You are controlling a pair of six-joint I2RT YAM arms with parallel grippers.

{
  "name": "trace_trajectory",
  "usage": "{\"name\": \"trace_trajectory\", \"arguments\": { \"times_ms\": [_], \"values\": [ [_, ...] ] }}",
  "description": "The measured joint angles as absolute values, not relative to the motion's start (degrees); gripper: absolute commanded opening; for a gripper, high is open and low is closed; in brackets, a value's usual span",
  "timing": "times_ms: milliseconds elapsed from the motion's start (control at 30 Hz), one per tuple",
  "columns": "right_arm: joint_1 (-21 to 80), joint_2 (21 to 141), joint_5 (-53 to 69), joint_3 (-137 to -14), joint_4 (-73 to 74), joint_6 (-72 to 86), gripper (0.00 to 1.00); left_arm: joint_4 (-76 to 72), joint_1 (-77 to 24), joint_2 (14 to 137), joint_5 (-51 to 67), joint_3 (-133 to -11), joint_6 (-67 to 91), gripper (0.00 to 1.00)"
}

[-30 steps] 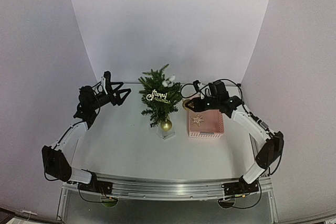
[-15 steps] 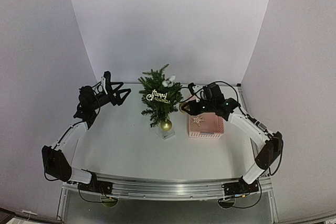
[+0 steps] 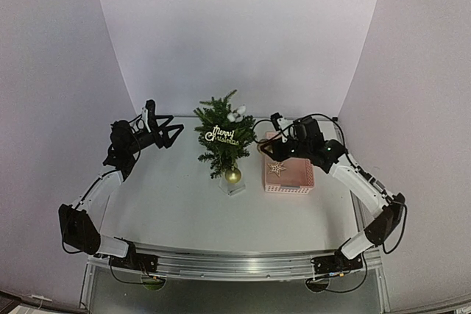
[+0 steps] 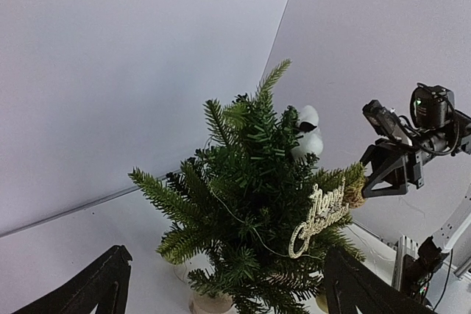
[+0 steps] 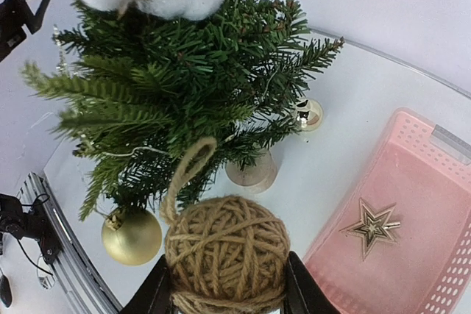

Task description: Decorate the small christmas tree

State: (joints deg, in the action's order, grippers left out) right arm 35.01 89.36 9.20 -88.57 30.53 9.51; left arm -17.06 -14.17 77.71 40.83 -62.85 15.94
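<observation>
Two arms up, one each side of the small christmas tree (image 3: 223, 141), which stands upright on its pale base about mid-table (image 3: 176, 204), just left of the pink basket (image 3: 298, 184).

L arm: base at near-left corner, elbow bent outward, forearm angled up and in toward the tree. Left gripper (image 3: 165, 124) hovers off the table w/ jaws spread wide and nothing btw them. It points at the tree's left side but sits well clear of the branches.

R arm: base near-right, elbow out by the table's right edge, forearm reaching back and left over the basket's far-left corner. Right gripper (image 5: 227, 293) is clamped part-way on a twine ball (image 5: 227, 248), its loop (image 5: 184, 174) sticking up toward the lower right branches; can't tell if it touches.

On the tree: "Merry Christmas" sign (image 3: 221, 136), white cotton puffs (image 3: 236, 114), gold bauble (image 3: 232, 175) low at front. Star (image 3: 277, 168) lies in the basket.
</observation>
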Motion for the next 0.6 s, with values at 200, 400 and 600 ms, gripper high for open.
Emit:
{"name": "trace_trajectory", "arguments": {
  "times_ms": [200, 400, 600],
  "values": [
    [34.6, 82.4, 8.8, -86.2, 31.8, 9.1, 0.19, -16.4, -14.2, 78.2, 45.0, -63.8, 14.6, 0.89],
    [34.2, 81.8, 8.9, -86.3, 31.9, 7.9, 0.18, -12.6, -14.2, 83.6, 52.1, -75.4, 12.3, 0.85],
    [32.6, 82.1, 9.5, -86.5, 32.0, 6.4, 0.17, -1.2, -18.1, 88.2, 54.0, -88.9, 2.0, 0.77]
  ]
}}
